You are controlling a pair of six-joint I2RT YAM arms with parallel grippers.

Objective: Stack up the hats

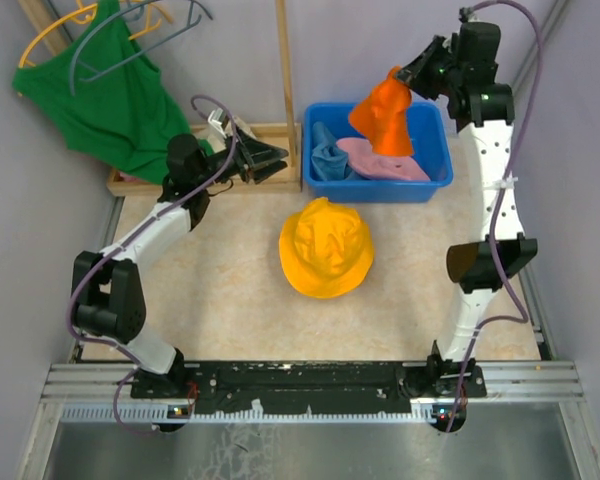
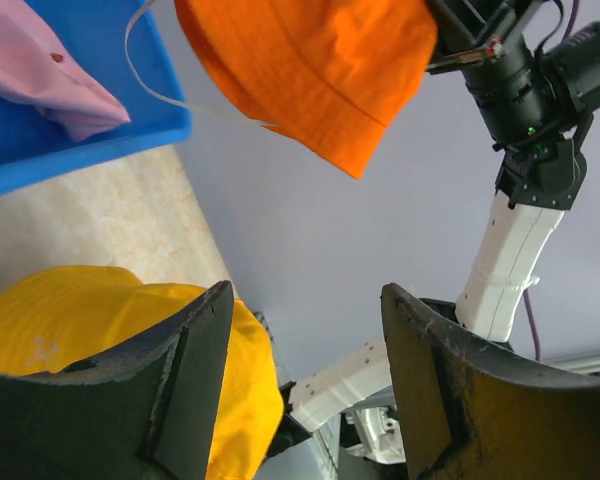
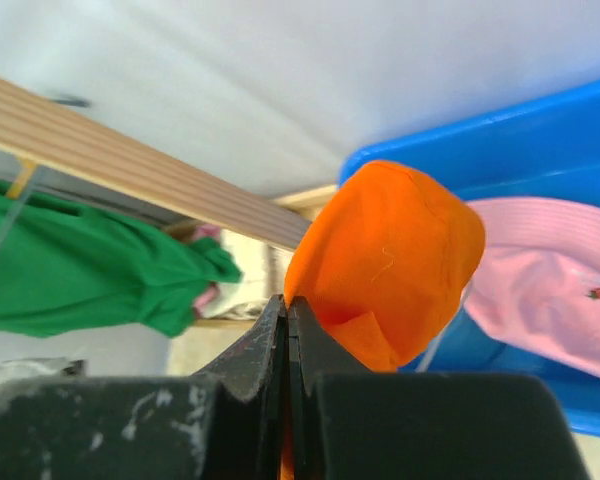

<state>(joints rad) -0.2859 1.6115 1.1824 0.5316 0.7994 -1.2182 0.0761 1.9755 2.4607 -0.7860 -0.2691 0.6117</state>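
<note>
Surface's far edge holds a blue bin; right gripper, clamped on the orange hat, partly hides the pink hat; left gripper gapes empty.

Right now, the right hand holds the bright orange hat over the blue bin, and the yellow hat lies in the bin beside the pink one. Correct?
No. The yellow hat lies on the table in front of the blue bin, not in it, as the top view shows. The right hand does hold the bright orange hat over the bin, where the pink hat lies.
</note>
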